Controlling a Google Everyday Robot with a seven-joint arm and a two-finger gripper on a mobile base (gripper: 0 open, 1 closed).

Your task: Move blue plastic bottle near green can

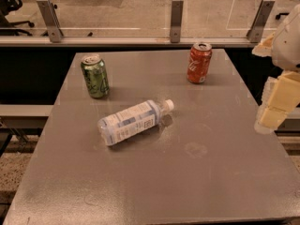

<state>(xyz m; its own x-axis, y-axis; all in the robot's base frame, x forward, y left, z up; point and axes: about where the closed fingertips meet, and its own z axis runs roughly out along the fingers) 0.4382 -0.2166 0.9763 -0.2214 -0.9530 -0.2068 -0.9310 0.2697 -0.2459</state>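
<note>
1. Green can point(95, 76) stands upright, back left on the grey table point(197, 182).
2. Blue plastic bottle point(132, 122) lies on its side mid-table, near that can.
3. Red-orange soda can point(199, 62) is upright at the back.
4. Gripper point(276, 102) hangs at the right edge; can't tell if it's clenched or released.

Item: robot claw point(274, 111), at the right edge of the frame, partly cut off by the border. Upper part: a rounded white housing point(288, 41) with a smooth, matte surface and soft grey shading along its lower curve. A small cream-coloured tab juts from the housing's left side. Lower part: pale cream-yellow blocks of squared, boxy shape, stacked stepwise down and to the left, with flat faces and lighter edges. No cables, screws or markings can be made out.
</note>
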